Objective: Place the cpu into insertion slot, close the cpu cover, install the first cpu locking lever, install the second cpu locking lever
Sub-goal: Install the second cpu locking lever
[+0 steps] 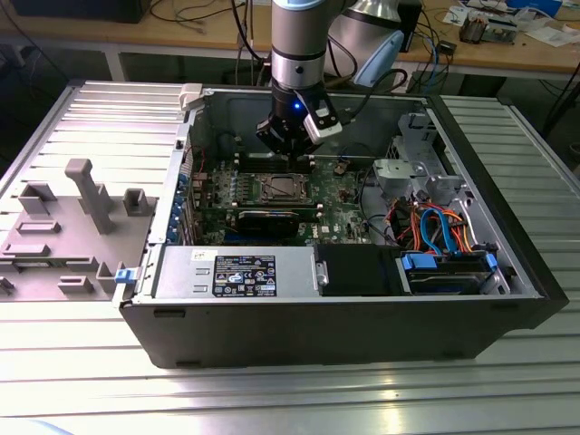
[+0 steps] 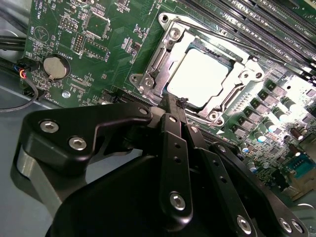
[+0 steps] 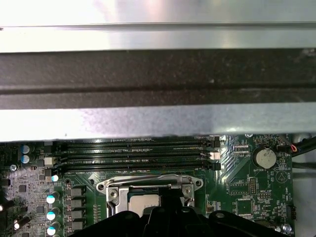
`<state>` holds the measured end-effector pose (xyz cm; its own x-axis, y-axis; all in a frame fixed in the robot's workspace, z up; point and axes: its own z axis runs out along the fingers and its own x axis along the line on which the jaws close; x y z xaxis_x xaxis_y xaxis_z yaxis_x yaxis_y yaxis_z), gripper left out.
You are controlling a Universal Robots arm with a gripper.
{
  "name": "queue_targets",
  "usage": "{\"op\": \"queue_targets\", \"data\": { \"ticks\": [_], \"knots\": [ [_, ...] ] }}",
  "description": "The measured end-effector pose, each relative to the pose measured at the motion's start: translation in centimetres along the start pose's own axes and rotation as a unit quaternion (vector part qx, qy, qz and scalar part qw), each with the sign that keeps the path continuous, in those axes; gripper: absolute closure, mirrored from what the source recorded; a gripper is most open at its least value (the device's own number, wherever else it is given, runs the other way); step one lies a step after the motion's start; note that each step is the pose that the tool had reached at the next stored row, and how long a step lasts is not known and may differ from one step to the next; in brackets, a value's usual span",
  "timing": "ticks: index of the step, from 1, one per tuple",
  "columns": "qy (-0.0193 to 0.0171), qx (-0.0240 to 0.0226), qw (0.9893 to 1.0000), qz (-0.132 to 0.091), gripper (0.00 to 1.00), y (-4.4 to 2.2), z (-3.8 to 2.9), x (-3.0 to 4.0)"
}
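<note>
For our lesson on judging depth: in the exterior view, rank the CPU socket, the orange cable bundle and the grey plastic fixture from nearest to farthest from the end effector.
1. CPU socket, just below the end effector.
2. Orange cable bundle, toward the exterior view's right, inside the case.
3. Grey plastic fixture, outside the case, at the exterior view's left.

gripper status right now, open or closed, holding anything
Gripper: closed, fingers pressed together with nothing between them, tip just above the edge of the cpu cover, which lies closed over the cpu.
</note>
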<state>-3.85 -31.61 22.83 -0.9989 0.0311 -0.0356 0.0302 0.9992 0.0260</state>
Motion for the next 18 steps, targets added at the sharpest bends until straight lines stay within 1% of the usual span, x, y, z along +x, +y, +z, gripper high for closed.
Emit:
{"op": "queue_targets", "data": {
  "ticks": [4, 10, 18],
  "knots": [
    [0.0003, -0.0004, 0.9999, -0.011, 0.89, 0.0, 0.0, 0.0],
    [0.0003, -0.0004, 0.9999, -0.011, 0.89, 0.01, -0.3, -0.01],
    [0.0003, -0.0004, 0.9999, -0.011, 0.89, -0.16, -0.26, -0.01]
  ]
}}
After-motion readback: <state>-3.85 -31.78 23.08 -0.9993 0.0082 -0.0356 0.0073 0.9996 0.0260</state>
